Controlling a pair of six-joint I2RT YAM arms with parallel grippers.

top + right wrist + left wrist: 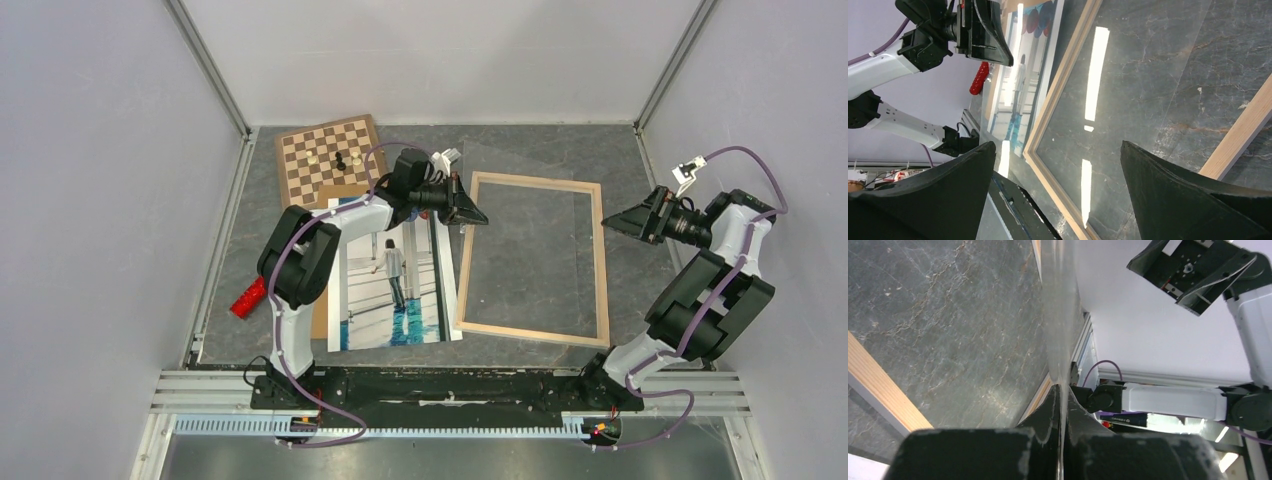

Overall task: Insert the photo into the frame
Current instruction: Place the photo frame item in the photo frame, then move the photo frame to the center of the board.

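The photo (395, 275) lies face up on the table, left of the frame; it also shows in the right wrist view (1018, 85). The frame (465, 260) of light wooden bars lies flat mid-table, with bare table showing inside it. Its bars show in the left wrist view (883, 390) and the right wrist view (1068, 80). My left gripper (478, 218) is at the frame's upper left corner. Its fingers (1048, 412) are shut on the edge of a clear pane (1058, 315). The pane slants over the frame (1128, 100). My right gripper (610, 222) is open and empty at the frame's right bar (1058, 147).
A chessboard (330, 155) with a few pieces lies at the back left. A brown backing board (320, 320) lies under the photo's left side. A red object (247, 298) lies near the left wall. Walls close in three sides; a metal rail (450, 385) runs along the front.
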